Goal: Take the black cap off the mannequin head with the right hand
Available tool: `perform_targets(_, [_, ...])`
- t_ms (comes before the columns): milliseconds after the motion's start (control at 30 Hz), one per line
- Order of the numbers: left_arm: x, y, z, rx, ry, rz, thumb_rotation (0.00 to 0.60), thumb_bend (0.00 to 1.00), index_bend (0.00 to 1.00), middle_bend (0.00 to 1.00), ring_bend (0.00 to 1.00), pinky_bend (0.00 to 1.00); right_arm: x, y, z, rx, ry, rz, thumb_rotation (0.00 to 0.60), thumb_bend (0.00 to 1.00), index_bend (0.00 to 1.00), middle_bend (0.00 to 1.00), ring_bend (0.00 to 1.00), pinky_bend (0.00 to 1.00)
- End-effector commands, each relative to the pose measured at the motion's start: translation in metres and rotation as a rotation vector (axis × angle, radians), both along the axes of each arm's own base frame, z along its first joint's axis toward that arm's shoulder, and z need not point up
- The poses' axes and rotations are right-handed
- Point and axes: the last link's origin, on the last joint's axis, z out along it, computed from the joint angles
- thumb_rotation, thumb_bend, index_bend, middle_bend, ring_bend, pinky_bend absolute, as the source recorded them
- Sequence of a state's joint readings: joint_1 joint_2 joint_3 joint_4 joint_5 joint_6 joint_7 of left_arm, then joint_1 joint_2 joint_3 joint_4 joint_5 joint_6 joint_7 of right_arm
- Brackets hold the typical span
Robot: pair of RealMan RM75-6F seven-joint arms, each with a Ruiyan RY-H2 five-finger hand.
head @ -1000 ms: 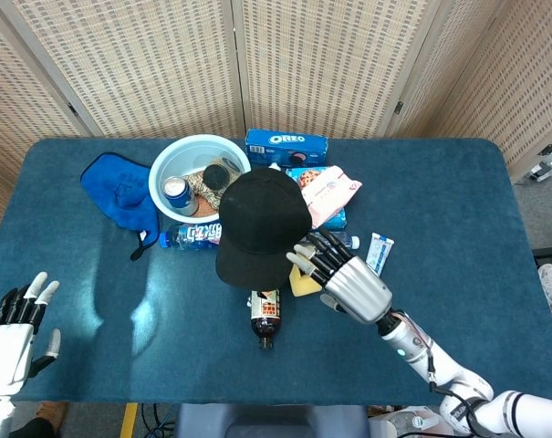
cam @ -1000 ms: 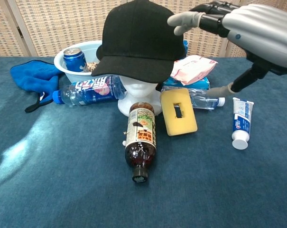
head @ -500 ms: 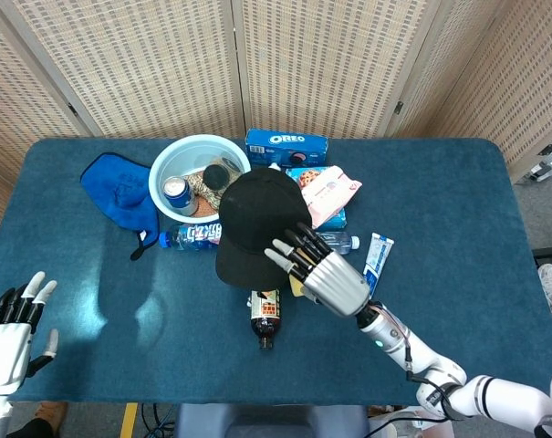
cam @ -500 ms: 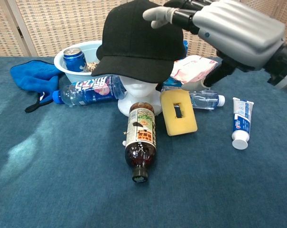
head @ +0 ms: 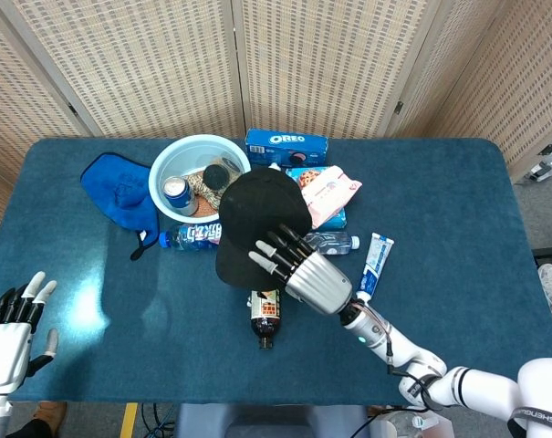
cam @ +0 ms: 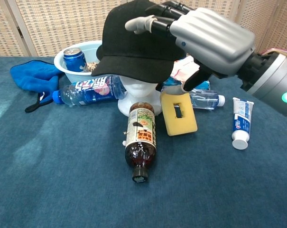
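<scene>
Your right hand is above the black cap on the mannequin head, fingers spread, holding nothing. Your left hand is open, empty.

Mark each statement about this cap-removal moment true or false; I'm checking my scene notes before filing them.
1. The round black fabric cap sits on the white foam mannequin head. True.
2. The silver and black right hand has lifted the cap clear of the head. False: the cap is on the head, with the fingers spread over its crown.
3. The brown glass bottle stands upright. False: it lies on its side in front of the mannequin head.
4. A blue drink can sits in the pale blue round bowl. True.
5. The white and black left hand holds the blue cloth. False: it holds nothing, fingers apart, at the table's near left edge.
</scene>
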State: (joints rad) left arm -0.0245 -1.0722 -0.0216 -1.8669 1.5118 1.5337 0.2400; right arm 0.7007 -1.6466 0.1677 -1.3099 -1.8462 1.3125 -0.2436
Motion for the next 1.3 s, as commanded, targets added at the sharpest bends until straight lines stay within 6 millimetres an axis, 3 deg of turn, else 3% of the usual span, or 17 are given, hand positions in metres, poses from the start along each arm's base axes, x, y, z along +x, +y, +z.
perform_targets(33, [-0.001, 0.000, 0.000, -0.002, 0.001, 0.003, 0.600, 0.49, 0.08, 0.00, 0.00, 0.00, 0.004, -0.002, -0.004, 0.004, -0.010, 0.016, 0.600, 0.07, 0.15, 0.18, 0.04, 0.07])
perform_targets(233, [-0.001, 0.000, -0.001, -0.004, -0.002, 0.005, 0.600, 0.49, 0.09, 0.00, 0.00, 0.00, 0.011, -0.004, -0.009, 0.009, -0.017, 0.046, 0.600, 0.21, 0.21, 0.20, 0.05, 0.07])
perform_targets(500, [-0.002, 0.000, 0.000, -0.005, -0.001, 0.010, 0.600, 0.49, 0.11, 0.00, 0.00, 0.00, 0.011, -0.006, -0.010, 0.013, -0.031, 0.078, 0.600, 0.42, 0.43, 0.28, 0.09, 0.07])
perform_targets(867, [0.000, 0.002, -0.002, -0.011, 0.000, 0.003, 0.600, 0.49, 0.11, 0.00, 0.00, 0.00, 0.013, -0.015, -0.007, -0.006, -0.076, 0.100, 0.600, 0.47, 0.70, 0.38, 0.16, 0.07])
perform_targets(1300, [-0.001, 0.003, -0.002, -0.011, 0.001, 0.008, 0.600, 0.49, 0.11, 0.00, 0.00, 0.00, 0.026, -0.026, 0.003, -0.056, -0.168, 0.123, 0.600, 0.48, 0.74, 0.41, 0.19, 0.07])
